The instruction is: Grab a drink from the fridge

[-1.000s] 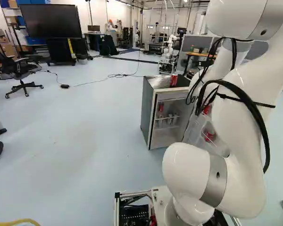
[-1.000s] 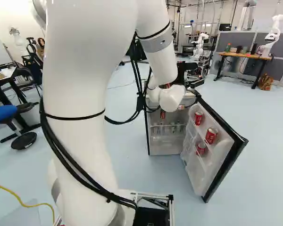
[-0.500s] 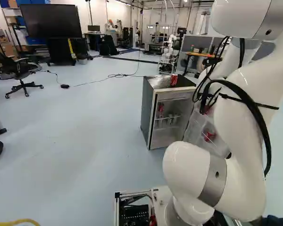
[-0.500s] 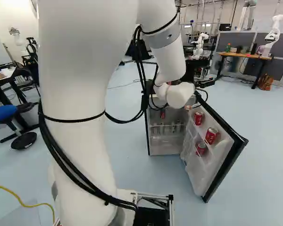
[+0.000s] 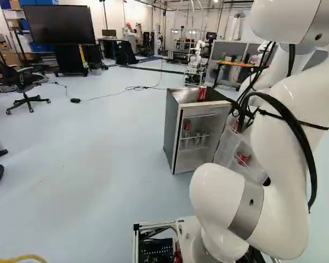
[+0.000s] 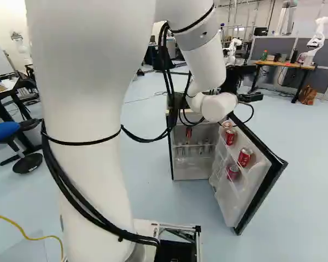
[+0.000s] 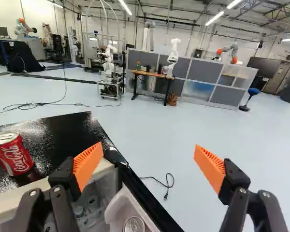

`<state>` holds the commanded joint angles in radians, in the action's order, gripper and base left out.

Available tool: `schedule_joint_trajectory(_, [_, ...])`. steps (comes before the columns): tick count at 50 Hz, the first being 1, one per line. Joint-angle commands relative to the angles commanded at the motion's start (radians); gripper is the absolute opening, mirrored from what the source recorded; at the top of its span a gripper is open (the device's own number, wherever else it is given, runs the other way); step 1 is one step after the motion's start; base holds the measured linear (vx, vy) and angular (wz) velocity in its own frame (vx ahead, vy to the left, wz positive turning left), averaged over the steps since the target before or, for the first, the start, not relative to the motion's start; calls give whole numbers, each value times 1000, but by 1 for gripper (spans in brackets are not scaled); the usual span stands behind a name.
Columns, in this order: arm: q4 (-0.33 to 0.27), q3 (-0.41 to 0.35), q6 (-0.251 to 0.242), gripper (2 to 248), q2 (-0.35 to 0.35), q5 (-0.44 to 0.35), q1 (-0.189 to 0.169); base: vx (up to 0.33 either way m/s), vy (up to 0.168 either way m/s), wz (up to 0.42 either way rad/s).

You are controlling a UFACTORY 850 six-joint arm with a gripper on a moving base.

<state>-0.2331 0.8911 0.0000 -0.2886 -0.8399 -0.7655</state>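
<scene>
We hold black two-finger gripper close to small dark-topped fridge, fingers spread wide apart, orange pads facing each other. Red-and-white metal drink can stands upright on fridge top, off to one side of gripper, clear of fingers. Fridge door, white inside with black edge, hangs open; more red cans sit on its clear shelves. Inside fridge we see small bottles, too small to tell more.
</scene>
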Motion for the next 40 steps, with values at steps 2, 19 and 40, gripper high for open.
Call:
schedule_joint_trajectory(2, [0, 4, 0, 247, 1, 12, -7, 0, 0, 0])
schedule_joint_trajectory(19, [18, 39, 0, 247, 4, 110, -54, 0, 0, 0])
schedule_joint_trajectory(40, [55, 111, 0, 247, -16, 249, -102, 0, 0, 0])
